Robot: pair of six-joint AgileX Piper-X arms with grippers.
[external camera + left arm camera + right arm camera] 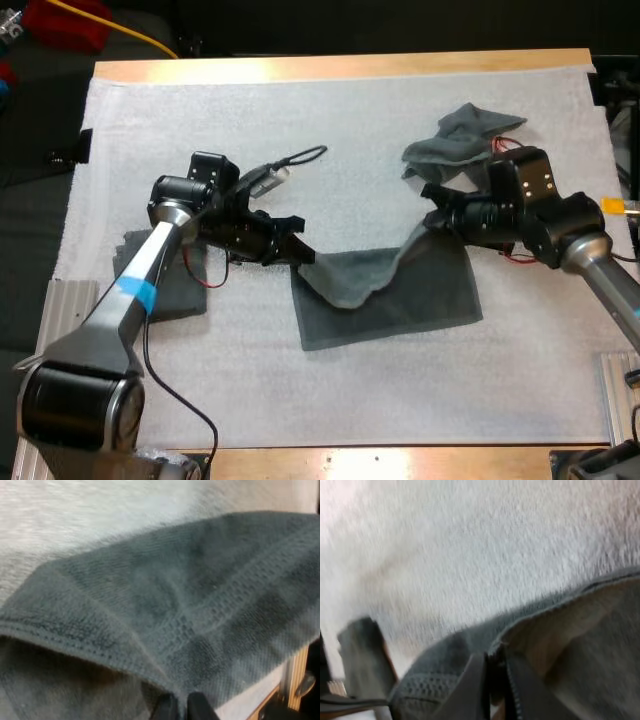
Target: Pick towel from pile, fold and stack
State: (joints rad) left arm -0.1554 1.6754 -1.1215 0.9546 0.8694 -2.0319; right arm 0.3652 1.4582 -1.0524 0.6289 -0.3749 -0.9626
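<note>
Between my two sets of jaws stretches one dark grey-green towel [400,295], soft terry with a woven border, its lower layer flat and roughly rectangular on the fuzzy white mat [400,390]. Left jaws are clamped on a hemmed corner; right jaws pinch the raised opposite edge. Beyond the right jaws lies a crumpled towel [455,140]; behind the left jaws, a flat folded stack [180,295].

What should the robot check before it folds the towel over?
1. The left gripper pinches a corner of the towel: ok.
2. The right gripper pinches another corner: ok.
3. The towel's near half lies flat on the mat: ok.
4. The lifted edge is pulled straight: not ok, it sags.
5. The folded stack is ready: cannot tell, the left arm covers it.
</note>
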